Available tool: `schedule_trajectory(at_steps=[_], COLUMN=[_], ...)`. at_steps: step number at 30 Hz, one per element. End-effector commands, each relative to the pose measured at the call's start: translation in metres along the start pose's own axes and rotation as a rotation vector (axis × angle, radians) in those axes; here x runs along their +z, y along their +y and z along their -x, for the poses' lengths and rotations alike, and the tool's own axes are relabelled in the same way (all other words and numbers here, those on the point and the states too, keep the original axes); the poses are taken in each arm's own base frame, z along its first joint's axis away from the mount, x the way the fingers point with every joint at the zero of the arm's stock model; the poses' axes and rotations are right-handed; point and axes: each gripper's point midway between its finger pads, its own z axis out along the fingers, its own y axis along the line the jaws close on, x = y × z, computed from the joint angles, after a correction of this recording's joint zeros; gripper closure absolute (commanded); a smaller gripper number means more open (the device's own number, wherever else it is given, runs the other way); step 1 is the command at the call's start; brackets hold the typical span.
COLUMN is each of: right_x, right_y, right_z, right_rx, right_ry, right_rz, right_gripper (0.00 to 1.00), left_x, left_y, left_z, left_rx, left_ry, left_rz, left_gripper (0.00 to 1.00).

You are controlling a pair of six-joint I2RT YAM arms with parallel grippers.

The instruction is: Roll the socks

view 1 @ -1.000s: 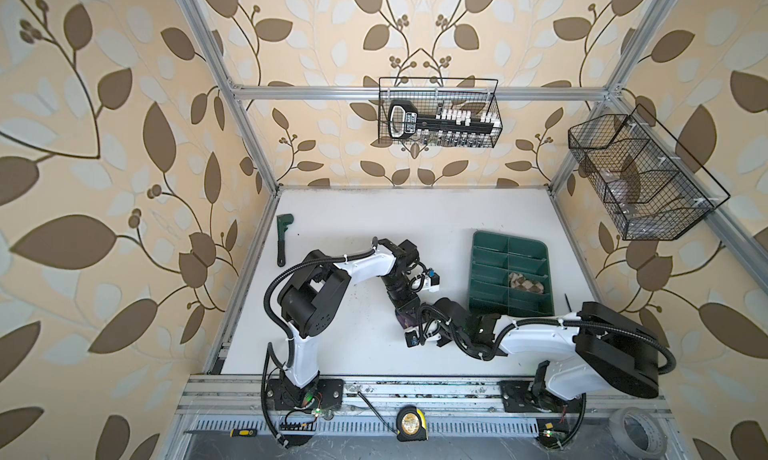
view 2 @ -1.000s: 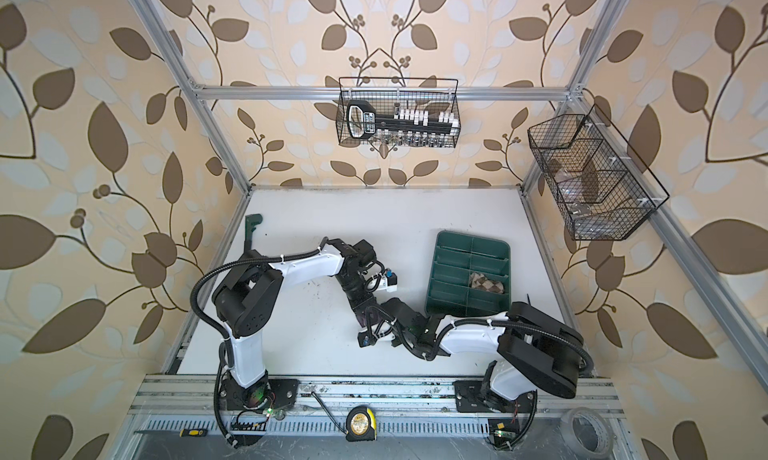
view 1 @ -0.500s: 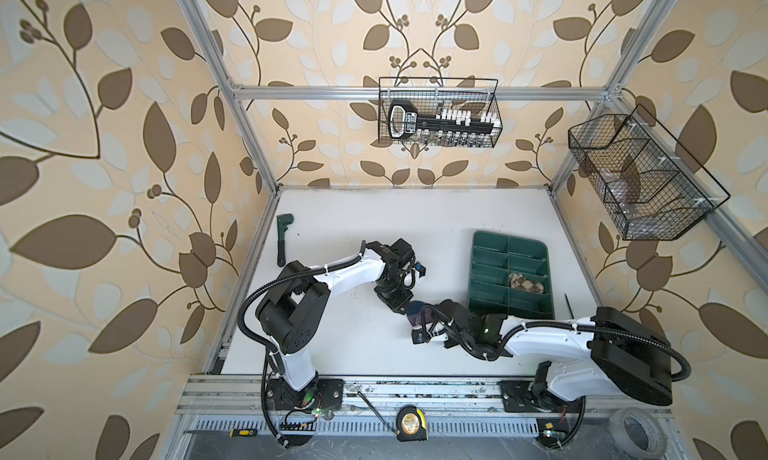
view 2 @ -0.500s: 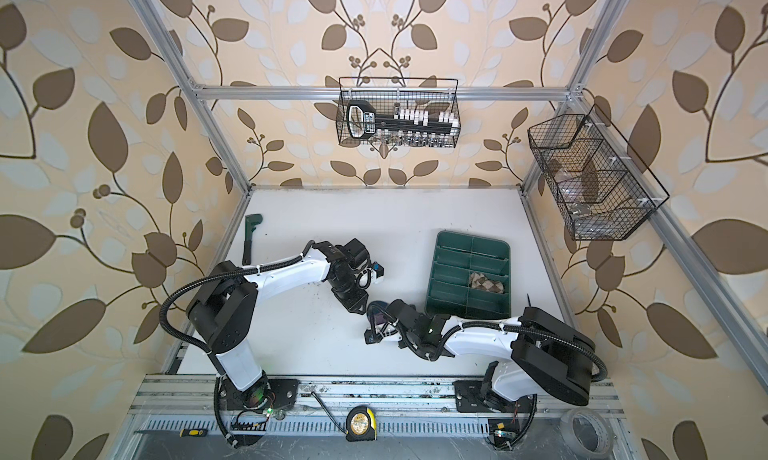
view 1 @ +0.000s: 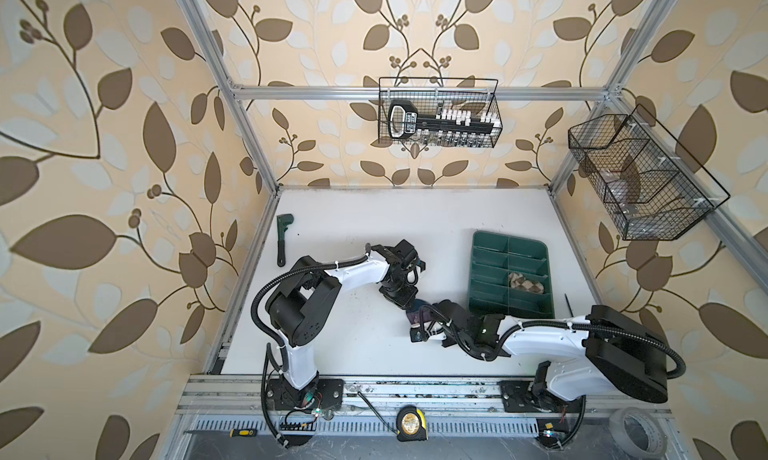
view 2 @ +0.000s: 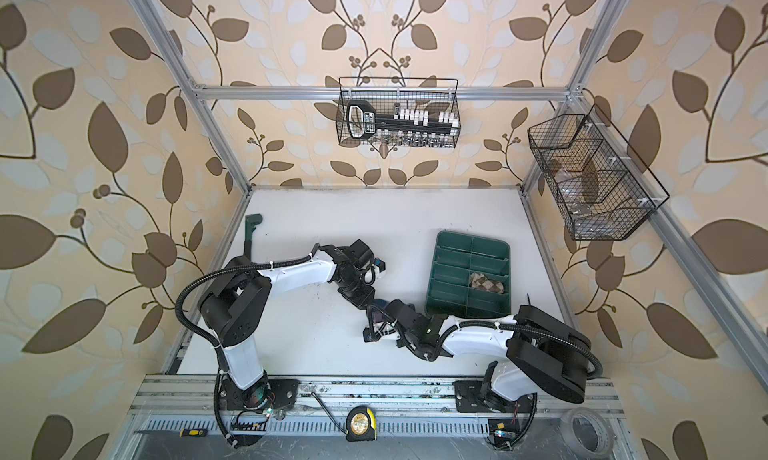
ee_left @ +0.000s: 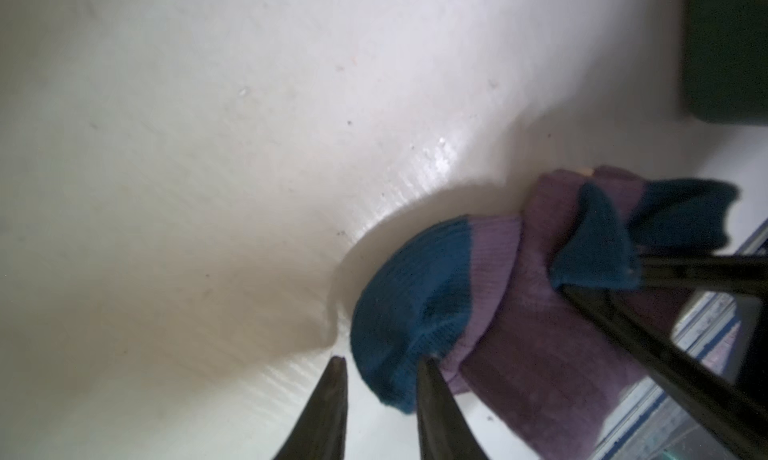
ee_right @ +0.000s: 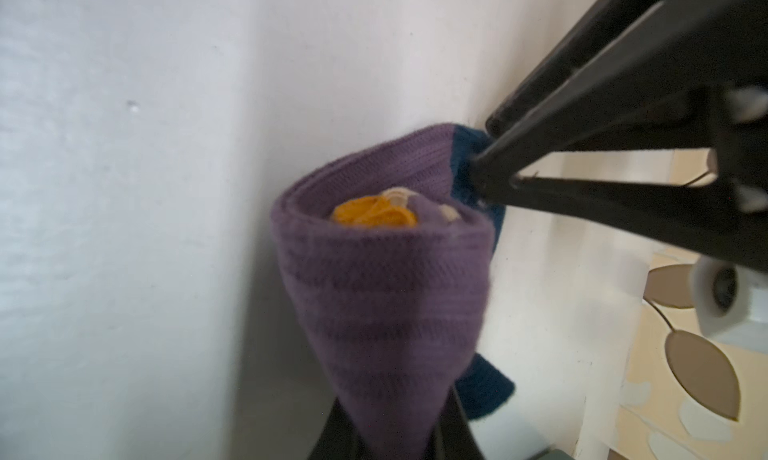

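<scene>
The purple sock (ee_right: 382, 287) is rolled into a bundle, with its mustard cuff (ee_right: 374, 214) at the core and its navy toe (ee_left: 411, 308) hanging loose. My right gripper (ee_right: 395, 416) is shut on this roll near the table's front middle (view 1: 414, 315) (view 2: 378, 315). My left gripper (ee_left: 381, 360) stands slightly open at the navy toe. One fingertip (ee_left: 426, 364) touches the toe and the other is clear of it. In both top views the two grippers meet at the roll. The beige argyle sock (view 1: 525, 285) (view 2: 485, 285) lies in the green tray.
The green divided tray (view 1: 484, 245) sits right of the grippers, close to the right arm. A green wrench (view 1: 282, 237) lies by the left wall. A tape measure (view 1: 411, 424) and a screwdriver (view 1: 243, 433) rest on the front rail. Wire baskets (view 1: 438, 112) hang on the walls.
The left gripper drew back from the roll half a second ago and has come back to its navy toe, jaws a little wider. The right gripper still holds the roll.
</scene>
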Motion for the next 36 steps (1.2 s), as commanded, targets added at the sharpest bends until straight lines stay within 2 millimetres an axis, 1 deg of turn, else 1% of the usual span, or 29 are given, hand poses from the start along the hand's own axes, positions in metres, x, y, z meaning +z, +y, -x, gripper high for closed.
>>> schedule_trajectory(at_steps=[1,4,6,8,9,10,14,18,21,22,24,26,28,30,33,35,36], right_x=[0.005,0.004,0.002,0.000,-0.001,-0.002,-0.006,-0.013,-0.017,-0.017,-0.015,-0.012,-0.009,-0.008,-0.007,-0.009,-0.011], right_y=[0.031,0.029,0.027,0.023,0.021,0.019,0.011,0.005,0.000,0.001,0.009,0.017,0.028,0.036,0.037,0.045,0.052], right_z=[-0.016,-0.016,-0.015,-0.013,-0.012,-0.010,0.005,0.029,0.045,0.050,0.054,0.052,0.047,0.037,0.020,0.011,0.006], right_rx=[-0.017,-0.011,-0.005,0.010,0.018,0.023,0.033,0.013,0.000,-0.007,-0.043,-0.068,-0.091,-0.112,-0.042,-0.022,-0.030], right_ry=[0.065,0.064,0.058,0.049,0.042,0.035,-0.018,-0.103,-0.156,-0.169,-0.166,-0.145,-0.113,-0.057,0.084,0.149,0.171], right_rz=[0.115,0.111,0.103,0.090,0.081,0.072,0.030,-0.035,-0.073,-0.071,-0.030,0.007,0.071,0.127,0.180,0.245,0.285], right_gripper=[1.00,1.00,1.00,1.00,1.00,1.00,1.00,1.00,1.00,1.00,1.00,1.00,1.00,1.00,1.00,1.00,1.00], left_x=[0.009,0.018,0.022,0.028,0.032,0.035,0.049,0.061,0.065,0.066,0.068,0.068,0.067,0.065,0.057,0.050,0.045], left_y=[0.007,0.021,0.026,0.029,0.029,0.028,0.022,0.018,0.018,0.018,0.018,0.017,0.017,0.017,0.020,0.019,0.018], left_z=[-0.001,-0.006,-0.008,-0.010,-0.010,-0.009,-0.005,-0.002,-0.002,-0.001,-0.002,-0.002,-0.001,-0.002,0.001,0.006,0.010], left_rx=[-0.052,-0.066,-0.069,-0.070,-0.067,-0.064,-0.049,-0.026,-0.024,-0.023,-0.024,-0.022,-0.022,-0.022,-0.018,-0.007,0.003], left_ry=[0.014,0.054,0.071,0.085,0.090,0.089,0.092,0.137,0.154,0.156,0.166,0.166,0.164,0.160,0.126,0.101,0.092], left_rz=[0.021,0.109,0.143,0.163,0.165,0.164,0.155,0.160,0.154,0.153,0.151,0.149,0.146,0.152,0.177,0.182,0.183], left_gripper=[0.69,0.71,0.75,0.87,0.95,1.00,1.00,1.00,1.00,1.00,1.00,1.00,1.00,1.00,1.00,1.00,1.00])
